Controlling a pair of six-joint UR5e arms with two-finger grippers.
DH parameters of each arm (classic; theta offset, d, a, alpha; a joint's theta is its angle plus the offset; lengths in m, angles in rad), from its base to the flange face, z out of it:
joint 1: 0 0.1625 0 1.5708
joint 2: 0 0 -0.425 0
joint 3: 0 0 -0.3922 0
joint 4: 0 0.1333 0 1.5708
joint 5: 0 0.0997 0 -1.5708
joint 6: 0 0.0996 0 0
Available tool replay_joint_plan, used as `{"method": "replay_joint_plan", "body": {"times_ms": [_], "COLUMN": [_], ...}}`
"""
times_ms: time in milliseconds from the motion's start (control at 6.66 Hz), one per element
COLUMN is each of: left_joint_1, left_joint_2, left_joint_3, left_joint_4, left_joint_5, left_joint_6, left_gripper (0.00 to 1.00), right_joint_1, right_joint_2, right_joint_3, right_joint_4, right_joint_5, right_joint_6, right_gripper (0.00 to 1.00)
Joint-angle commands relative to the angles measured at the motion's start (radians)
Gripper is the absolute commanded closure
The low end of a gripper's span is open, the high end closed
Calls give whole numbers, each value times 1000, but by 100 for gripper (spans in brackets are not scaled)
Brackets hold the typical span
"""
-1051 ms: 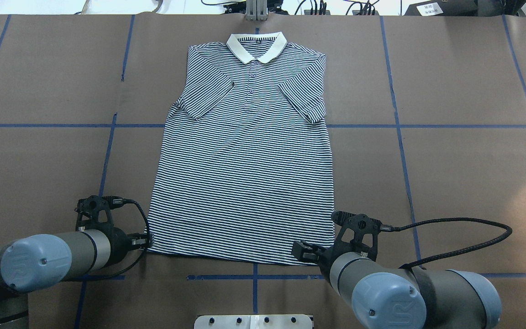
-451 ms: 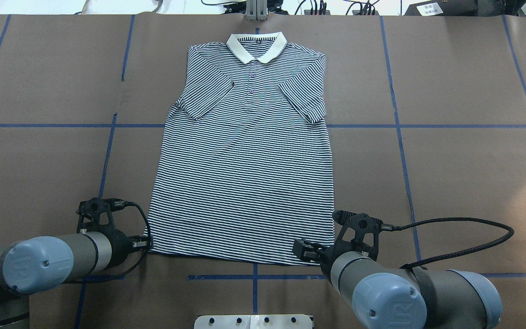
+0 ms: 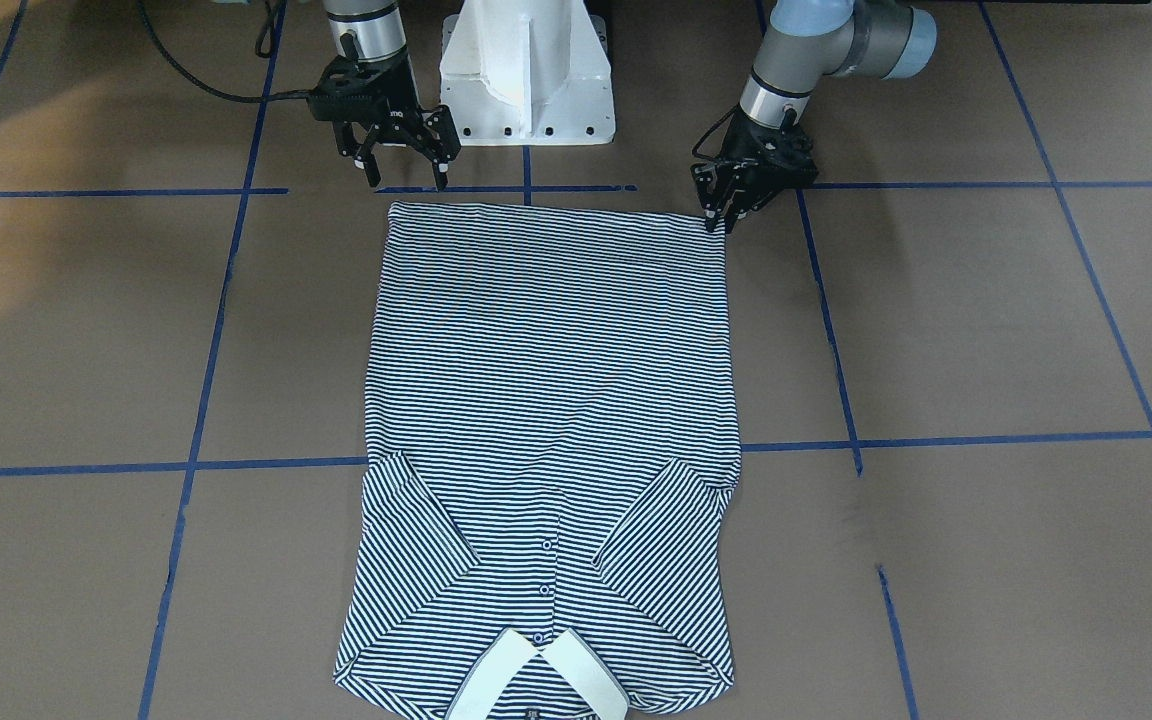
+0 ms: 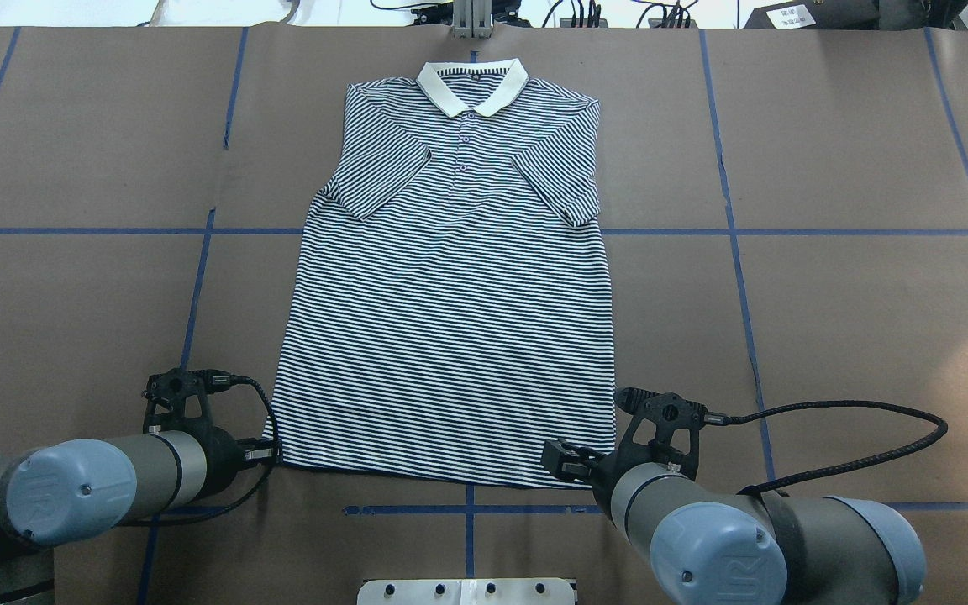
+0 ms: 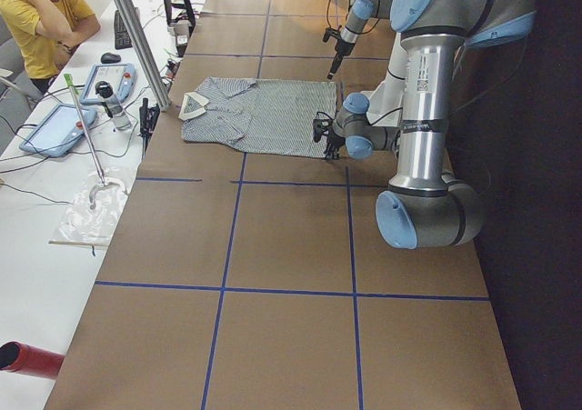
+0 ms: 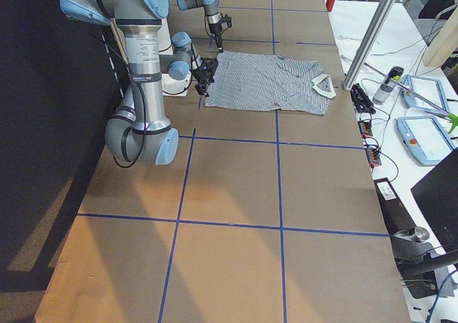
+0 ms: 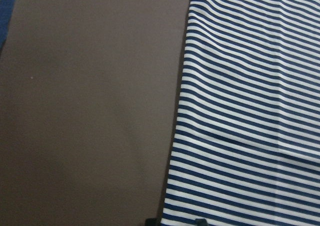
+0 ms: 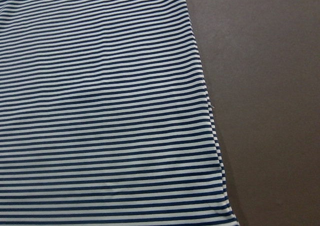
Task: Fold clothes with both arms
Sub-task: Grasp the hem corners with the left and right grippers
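Lying flat on tabletop (image 4: 870, 336): navy-and-white striped polo shirt (image 4: 450, 319), white collar, sleeves folded inward; right gripper (image 3: 408, 180) spread near hem, left gripper (image 3: 719, 220) parted at hem corner.

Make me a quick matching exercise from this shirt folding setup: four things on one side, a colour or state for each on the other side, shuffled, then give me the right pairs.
Things:
1 collar
2 sleeves
3 right gripper
4 tape lines

Colour or state:
A open wide
B blue
C folded inward
D white

Pairs: 1-D, 2-C, 3-A, 4-B
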Motion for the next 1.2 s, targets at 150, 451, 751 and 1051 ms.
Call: {"method": "replay_joint_plan", "body": {"times_ms": [150,451,751,1051], "left_joint_1": [2,3,5,5], "left_joint_2": [0,-6,-17,-26], "left_joint_3": [-5,-10,-10,-9], "left_joint_4": [0,0,-1,-2], "left_joint_5": [2,-2,-2,-5], "left_joint_6": [3,3,2,3], "left_gripper": [100,100,100,100], "right_joint_1": [-2,-14,-22,-27], "right_joint_2": [-2,14,-1,1], "right_joint_3": [-5,-62,-86,-110], "right_joint_4": [0,-12,-12,-12], "right_joint_5": [0,-17,-20,-20], "right_joint_6": [3,85,89,91], "right_gripper": [3,22,31,31]}}
